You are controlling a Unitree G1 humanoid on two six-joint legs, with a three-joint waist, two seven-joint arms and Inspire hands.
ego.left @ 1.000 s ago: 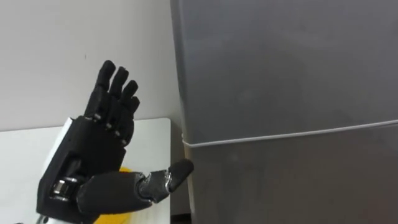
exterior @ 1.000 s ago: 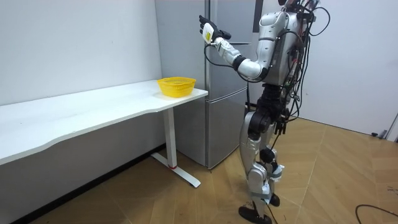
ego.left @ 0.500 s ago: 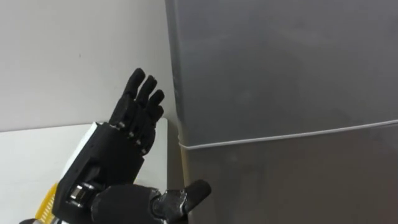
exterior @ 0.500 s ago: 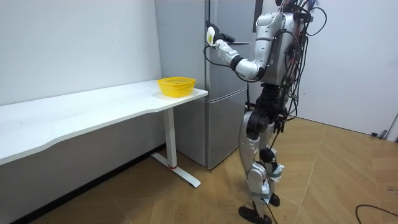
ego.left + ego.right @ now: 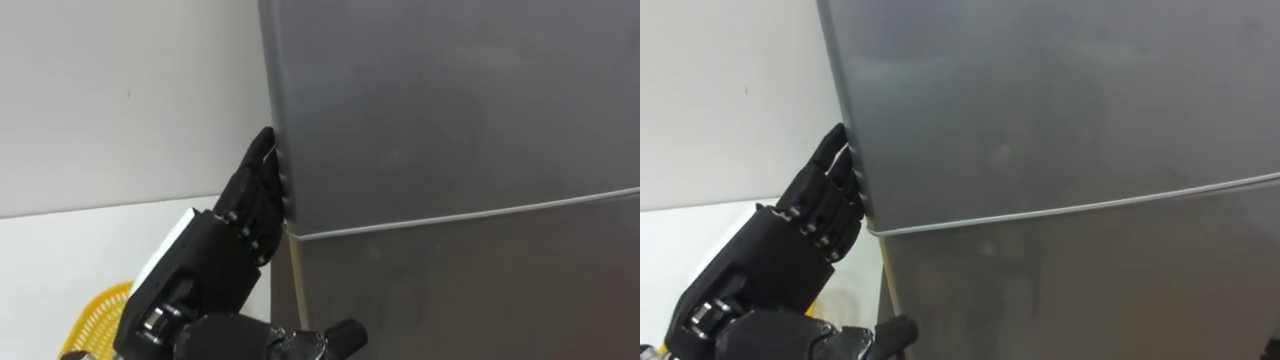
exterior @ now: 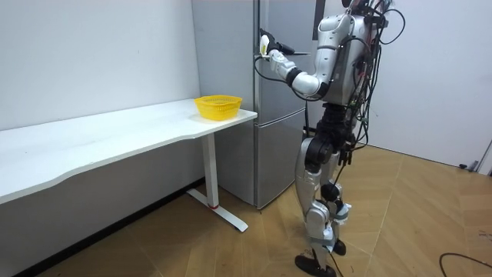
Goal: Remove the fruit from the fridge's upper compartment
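Left eye view: we see left hand (image 5: 205, 265), fingers near-straight w/ nothing held, tips at vertical left edge of upper fridge door (image 5: 450, 100), door rightward.

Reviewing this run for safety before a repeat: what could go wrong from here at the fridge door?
1. The left hand has its fingers straight against the upper fridge door at its left edge, not curled round it, so a pull may slip off.
2. The yellow basket sits on the white table just below that arm; a dropping elbow could knock it.
3. The robot stands close, so the door may swing into it.
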